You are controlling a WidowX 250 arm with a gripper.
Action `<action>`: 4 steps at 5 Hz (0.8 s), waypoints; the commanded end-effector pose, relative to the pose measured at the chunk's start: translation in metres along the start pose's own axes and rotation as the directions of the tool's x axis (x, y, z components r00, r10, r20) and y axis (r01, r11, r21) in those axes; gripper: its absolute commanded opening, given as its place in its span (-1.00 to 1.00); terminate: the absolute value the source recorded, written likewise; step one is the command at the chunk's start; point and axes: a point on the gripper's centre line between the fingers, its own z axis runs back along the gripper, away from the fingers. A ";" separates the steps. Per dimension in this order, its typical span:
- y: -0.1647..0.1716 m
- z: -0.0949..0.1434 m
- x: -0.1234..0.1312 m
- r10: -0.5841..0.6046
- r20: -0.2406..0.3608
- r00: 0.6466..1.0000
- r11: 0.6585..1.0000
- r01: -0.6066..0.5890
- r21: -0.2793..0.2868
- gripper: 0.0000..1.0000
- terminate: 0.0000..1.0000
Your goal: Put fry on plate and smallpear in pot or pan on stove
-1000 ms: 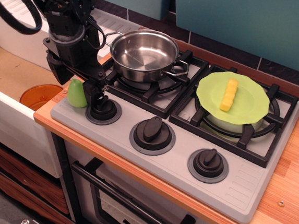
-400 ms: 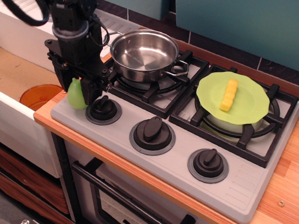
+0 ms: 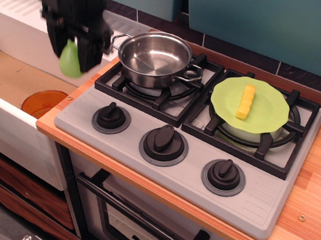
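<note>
The yellow fry (image 3: 245, 101) lies on the lime-green plate (image 3: 267, 118), which rests on the right burner grate of the grey stove (image 3: 200, 182). The steel pot (image 3: 153, 58) sits empty on the left burner. My gripper (image 3: 72, 56) is shut on the light-green smallpear (image 3: 70, 61) and holds it in the air, left of the pot and above the stove's left edge. The gripper and pear are motion-blurred.
An orange bowl (image 3: 43, 103) sits low at the left in the sink area. Three black knobs (image 3: 164, 139) line the stove front. A wooden counter (image 3: 312, 189) lies to the right. A white drain rack (image 3: 18, 12) is at back left.
My gripper closed on the smallpear at the stove's front-left corner by the left knob and lifted it up and slightly left, clear of the stove surface.
</note>
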 end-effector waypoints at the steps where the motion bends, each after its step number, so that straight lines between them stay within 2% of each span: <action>1: -0.023 0.060 0.044 0.012 0.013 1.000 1.000 -0.012 0.022 -1.00 -1.00; 2: -0.041 0.050 0.074 0.023 0.025 0.999 1.000 -0.023 -0.005 -1.00 -1.00; 3: -0.054 0.029 0.092 0.015 0.063 0.998 0.999 -0.013 -0.032 -1.00 -1.00; 4: -0.059 0.016 0.100 0.016 0.084 0.996 0.999 -0.012 -0.047 -1.00 -1.00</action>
